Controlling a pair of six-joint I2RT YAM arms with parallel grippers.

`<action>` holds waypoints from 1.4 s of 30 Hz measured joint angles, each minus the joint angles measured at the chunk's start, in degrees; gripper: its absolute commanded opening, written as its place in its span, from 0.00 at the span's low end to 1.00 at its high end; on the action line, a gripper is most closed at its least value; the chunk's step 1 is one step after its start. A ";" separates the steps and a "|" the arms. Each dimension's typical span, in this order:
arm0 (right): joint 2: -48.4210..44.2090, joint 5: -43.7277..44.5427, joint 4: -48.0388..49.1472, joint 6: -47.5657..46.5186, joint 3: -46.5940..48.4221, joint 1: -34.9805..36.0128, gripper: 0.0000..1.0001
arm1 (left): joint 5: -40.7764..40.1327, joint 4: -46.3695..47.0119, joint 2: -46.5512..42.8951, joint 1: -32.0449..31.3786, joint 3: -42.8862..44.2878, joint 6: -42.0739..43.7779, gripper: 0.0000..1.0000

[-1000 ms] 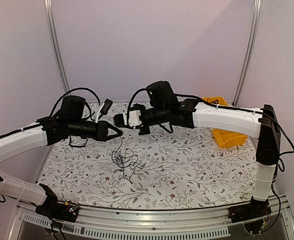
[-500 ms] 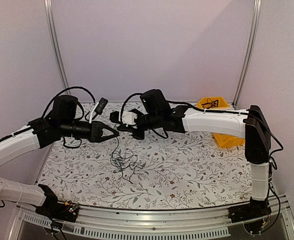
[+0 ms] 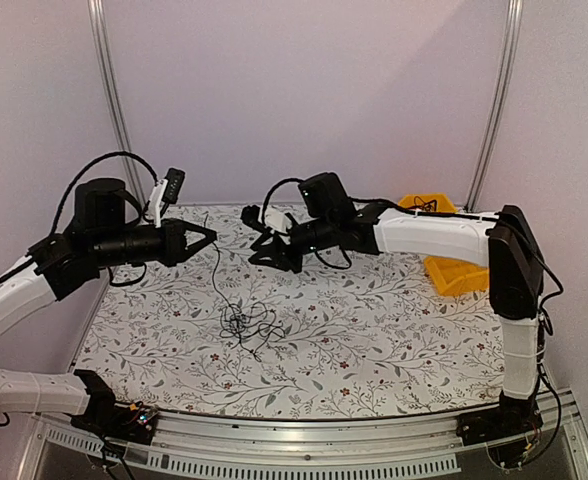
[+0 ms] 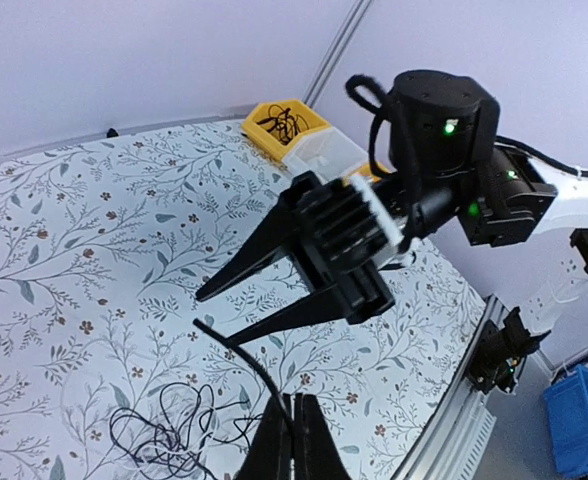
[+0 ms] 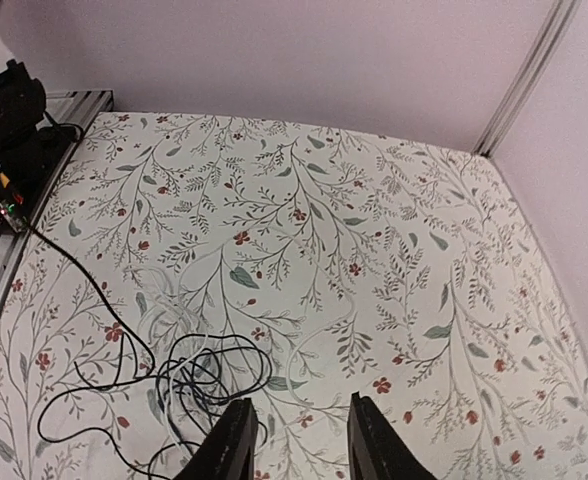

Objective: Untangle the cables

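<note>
While the left gripper (image 3: 212, 236) hangs raised over the left part of the table (image 3: 394, 340), you have its jaws pressed together on one strand of the cables (image 3: 242, 324). Your left wrist view confirms it: the closed tips of the gripper (image 4: 294, 402) have a thin black wire curving out from between them.

The cables are several fine, glossy black wires, looped and crossed over each other into a loose, flattish knot. Most of the bunch (image 4: 174, 432) lies on the table, left of centre and nearer the front edge, below and between the two grippers. From the right wrist, the bunch (image 5: 196, 378) shows as overlapping rings with stray ends trailing off.

The table is covered with a white cloth (image 5: 374, 200) printed with grey leaves and small red flowers. Pale lilac walls close the space, with aluminium posts (image 3: 109, 100) in the back corners and an aluminium rail (image 3: 304, 436) along the near edge.

The held strand runs almost straight down from the left jaws to the bunch, so its long axis is close to vertical in the top view. The knot itself spreads slightly wider side to side.

Further right, the right gripper (image 3: 257, 243) floats above the table with its jaws spread apart and nothing between them (image 5: 299, 412). Its fingers angle down towards the left gripper (image 4: 214, 318). At the far right sits a yellow bin (image 3: 460, 278) with more black wire inside.
</note>
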 measured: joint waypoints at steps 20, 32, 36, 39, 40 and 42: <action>-0.13 -18.62 7.98 22.97 3.48 1.70 0.64 | -8.17 6.40 1.27 -0.02 1.99 -3.54 0.00; 15.06 -18.67 15.65 35.06 6.80 3.32 0.07 | -10.23 2.21 1.09 -0.07 12.76 -6.86 0.00; 18.10 -17.81 16.02 36.44 6.75 3.32 0.07 | -11.72 -1.38 2.71 -0.15 23.47 -6.25 0.00; 18.91 -16.52 16.15 36.76 6.47 3.32 0.06 | -13.09 -4.31 5.49 -0.26 34.07 -4.83 0.00; 18.91 -16.20 16.35 36.89 6.23 3.32 0.06 | -13.55 -5.33 6.58 -0.26 37.51 -4.13 0.00; 18.91 -15.19 16.85 37.24 5.64 3.32 0.06 | -14.25 -7.30 9.84 -0.31 46.47 -2.67 0.00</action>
